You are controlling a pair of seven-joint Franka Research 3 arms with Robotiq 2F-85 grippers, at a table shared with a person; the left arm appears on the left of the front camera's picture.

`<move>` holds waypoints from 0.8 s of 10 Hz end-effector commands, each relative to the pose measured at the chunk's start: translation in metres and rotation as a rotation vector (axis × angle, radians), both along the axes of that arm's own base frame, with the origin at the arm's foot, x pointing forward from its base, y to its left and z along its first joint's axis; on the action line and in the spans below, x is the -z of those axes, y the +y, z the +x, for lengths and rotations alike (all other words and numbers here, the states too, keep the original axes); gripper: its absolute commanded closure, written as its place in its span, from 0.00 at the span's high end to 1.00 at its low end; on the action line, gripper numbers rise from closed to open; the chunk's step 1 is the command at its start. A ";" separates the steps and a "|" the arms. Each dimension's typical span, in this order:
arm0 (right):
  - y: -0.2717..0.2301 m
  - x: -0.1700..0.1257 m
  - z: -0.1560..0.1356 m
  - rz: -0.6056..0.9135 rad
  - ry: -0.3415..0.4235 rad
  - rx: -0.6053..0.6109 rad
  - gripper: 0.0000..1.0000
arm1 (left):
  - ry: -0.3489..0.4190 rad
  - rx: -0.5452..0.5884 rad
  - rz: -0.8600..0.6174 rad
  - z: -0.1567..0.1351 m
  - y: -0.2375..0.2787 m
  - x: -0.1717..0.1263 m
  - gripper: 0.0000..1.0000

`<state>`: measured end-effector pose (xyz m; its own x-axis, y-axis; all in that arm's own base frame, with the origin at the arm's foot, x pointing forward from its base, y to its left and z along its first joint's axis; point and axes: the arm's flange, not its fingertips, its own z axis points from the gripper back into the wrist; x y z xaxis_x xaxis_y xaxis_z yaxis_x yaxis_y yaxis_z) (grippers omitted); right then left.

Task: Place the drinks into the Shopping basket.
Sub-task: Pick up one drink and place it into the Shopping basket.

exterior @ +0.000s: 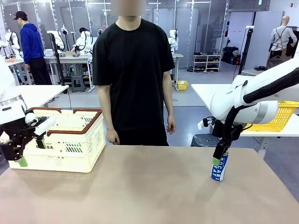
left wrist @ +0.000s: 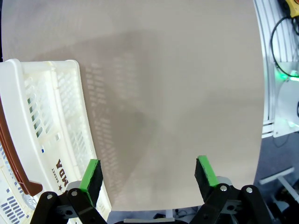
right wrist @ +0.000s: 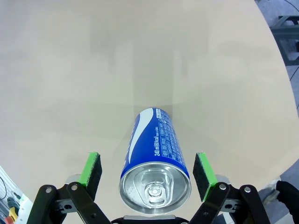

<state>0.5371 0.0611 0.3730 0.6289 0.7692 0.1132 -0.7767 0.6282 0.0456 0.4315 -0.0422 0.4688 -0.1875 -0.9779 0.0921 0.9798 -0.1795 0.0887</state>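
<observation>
1. Your right gripper (right wrist: pixel 148 173) hangs straight over a blue can (right wrist: pixel 155 163) at the right side of the table (exterior: pixel 140 191), jaws wide, one green pad on each side of the can's top, both pads clear of the metal.
2. That can is slim, standing upright, deep blue with a white swoosh and small white print down its side; the silver lid with its pull tab is unopened, facing your wrist camera (a "240 ml" mark reads along the side).
3. From the front you see white "POCARI SWEAT" letters running up the can (exterior: pixel 219 166), with the right gripper (exterior: pixel 220 155) covering its top.
4. Your left gripper (left wrist: pixel 148 175) is spread wide with nothing between the pads, held just beside the near outer wall of the Shopping basket (left wrist: pixel 51 135).
5. The basket (exterior: pixel 70 140) sits at the table's left side, well apart from the can: cream-white slotted plastic, dark brown rim and swing handles, a "DAMDA" print partly covered by the left gripper (exterior: pixel 16 156).
6. What lies inside the basket you can't really tell from here.
7. A person (exterior: pixel 133 74) in a black shirt stands at the far edge, hands hanging down.
</observation>
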 end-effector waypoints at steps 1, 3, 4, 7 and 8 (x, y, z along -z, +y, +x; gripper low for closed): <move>-0.001 0.003 0.008 0.014 -0.021 -0.020 0.98 | 0.000 -0.003 0.002 -0.004 -0.001 -0.001 1.00; -0.002 0.005 0.009 -0.007 -0.042 -0.020 0.79 | 0.000 -0.003 0.002 -0.004 -0.001 -0.001 1.00; -0.002 0.005 0.009 -0.020 -0.051 -0.019 0.60 | 0.000 -0.003 0.002 -0.004 -0.001 -0.001 1.00; -0.004 0.006 0.009 -0.025 -0.045 -0.012 0.57 | 0.000 -0.003 0.002 -0.004 -0.001 -0.001 1.00; -0.004 0.005 0.009 -0.032 -0.047 -0.010 0.21 | 0.000 -0.003 0.002 -0.004 -0.001 -0.001 1.00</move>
